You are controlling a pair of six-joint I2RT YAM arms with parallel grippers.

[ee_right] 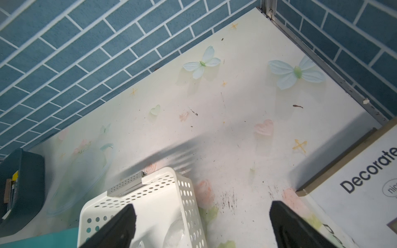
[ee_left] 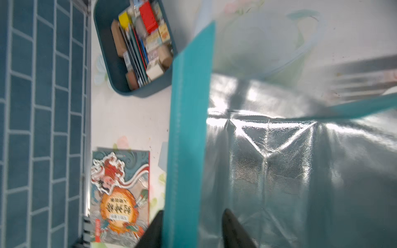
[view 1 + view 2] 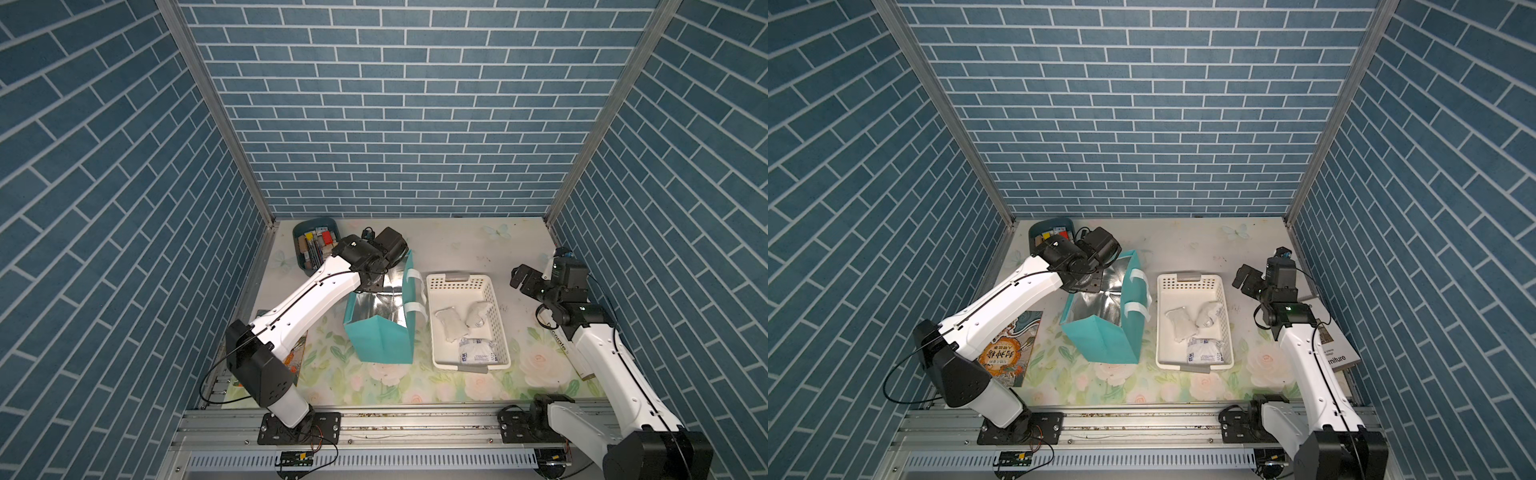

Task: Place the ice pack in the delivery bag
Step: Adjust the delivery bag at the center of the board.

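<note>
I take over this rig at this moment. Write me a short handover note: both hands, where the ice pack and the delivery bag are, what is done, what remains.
Left hand: fingers astride the delivery bag's side wall at the rim; I cannot tell whether it clamps.
Right hand: open, empty, hovering by the white basket's far end.
Ice packs: three pouches lie in the basket beside the bag; none is held.
Done: the bag stands open; nothing shows inside it.
Left: pick one pack, probably with the right hand, and put it into the bag.
</note>
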